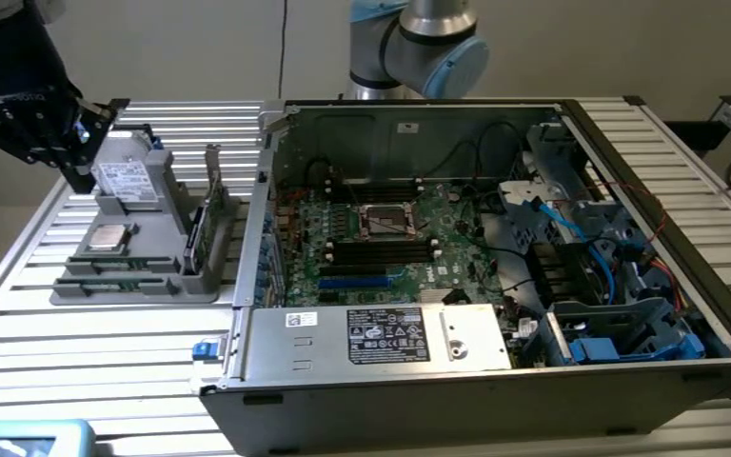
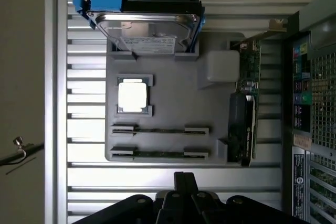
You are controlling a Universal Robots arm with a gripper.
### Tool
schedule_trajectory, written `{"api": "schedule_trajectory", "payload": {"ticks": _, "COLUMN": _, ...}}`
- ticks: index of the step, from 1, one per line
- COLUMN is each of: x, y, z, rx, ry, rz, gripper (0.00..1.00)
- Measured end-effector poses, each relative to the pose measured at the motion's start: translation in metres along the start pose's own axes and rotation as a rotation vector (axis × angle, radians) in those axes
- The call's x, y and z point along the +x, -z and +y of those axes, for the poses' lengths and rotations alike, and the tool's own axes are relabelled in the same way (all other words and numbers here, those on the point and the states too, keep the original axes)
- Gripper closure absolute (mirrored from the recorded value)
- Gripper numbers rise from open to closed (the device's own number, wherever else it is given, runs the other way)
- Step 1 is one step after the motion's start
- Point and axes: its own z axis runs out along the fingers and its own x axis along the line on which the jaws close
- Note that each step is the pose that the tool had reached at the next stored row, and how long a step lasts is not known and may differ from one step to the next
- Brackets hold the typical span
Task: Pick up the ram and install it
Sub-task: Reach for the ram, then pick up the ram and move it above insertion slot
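**A:** Well, starting at the exterior view's left, where does the end effector (image 1: 77, 171) sit?

**B:** High over the slatted table (image 1: 10, 324), by the far end of the grey holder (image 2: 173, 103). It is clenched on nothing. In the wrist view its fingertips (image 2: 179, 182) are pressed together and empty.

**A:** And the ram?

**B:** Two sticks stand on edge in the holder's slots, side by side and parallel. The first ram stick (image 2: 160, 129) is just beside the processor chip (image 1: 109, 238). The second ram stick (image 2: 157, 154) lies along the holder's outer edge. In the wrist view that second stick is the one closest to the fingertips. Bare table slats separate the two, so the end effector touches neither stick.

**A:** What else does the holder carry?

**B:** A hard drive (image 1: 122, 181) rests at its far end, beyond the chip. An expansion card (image 1: 213, 224) stands upright along the side nearest the computer.

**A:** Further right?

**B:** The open computer case (image 1: 467, 400) lies on its side just beside the holder. Its motherboard (image 1: 429, 228) is exposed, well apart from the end effector.
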Motion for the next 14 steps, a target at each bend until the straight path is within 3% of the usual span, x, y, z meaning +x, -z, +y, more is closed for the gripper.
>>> {"api": "schedule_trajectory", "payload": {"ticks": 7, "x": 0.0, "y": -0.0127, "z": 0.0007, "rx": 0.0004, "ry": 0.005, "rz": 0.0011, "gripper": 0.89}}
{"api": "schedule_trajectory", "payload": {"ticks": 11, "x": 0.0, "y": -0.013, "z": 0.0007, "rx": 0.0006, "ry": 0.007, "rz": 0.0014, "gripper": 0.89}}
{"api": "schedule_trajectory", "payload": {"ticks": 14, "x": 0.0, "y": -0.0131, "z": 0.0008, "rx": 0.0, "ry": 0.054, "rz": 0.0014, "gripper": 0.89}}
